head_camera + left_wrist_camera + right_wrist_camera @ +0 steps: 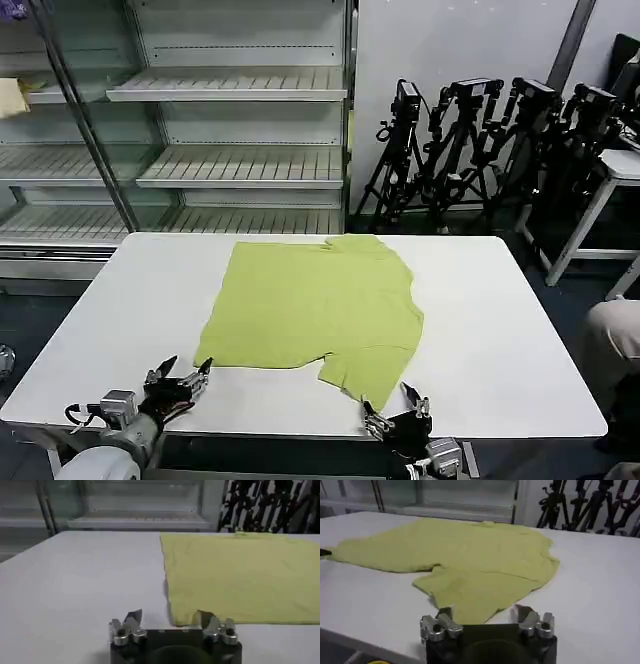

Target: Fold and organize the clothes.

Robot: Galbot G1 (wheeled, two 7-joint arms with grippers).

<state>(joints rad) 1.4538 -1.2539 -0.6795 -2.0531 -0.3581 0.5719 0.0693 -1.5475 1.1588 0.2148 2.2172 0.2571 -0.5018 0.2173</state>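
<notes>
Starting the fold: both end effectors, left [180, 380] and right [395, 408], spread, empty; T-shirt [315, 310] apparently flat on table [500, 330]. You'd pinch its near edge next.

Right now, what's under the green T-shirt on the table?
The T-shirt lies flat on the white table, whose bare top shows all around it. Whatever the fabric covers is hidden; no bulge suggests anything beneath.

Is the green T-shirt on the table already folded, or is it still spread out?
Mostly spread out: the T-shirt lies flat on the table, one sleeve sticking out at the near edge. Its far part looks bunched.
</notes>
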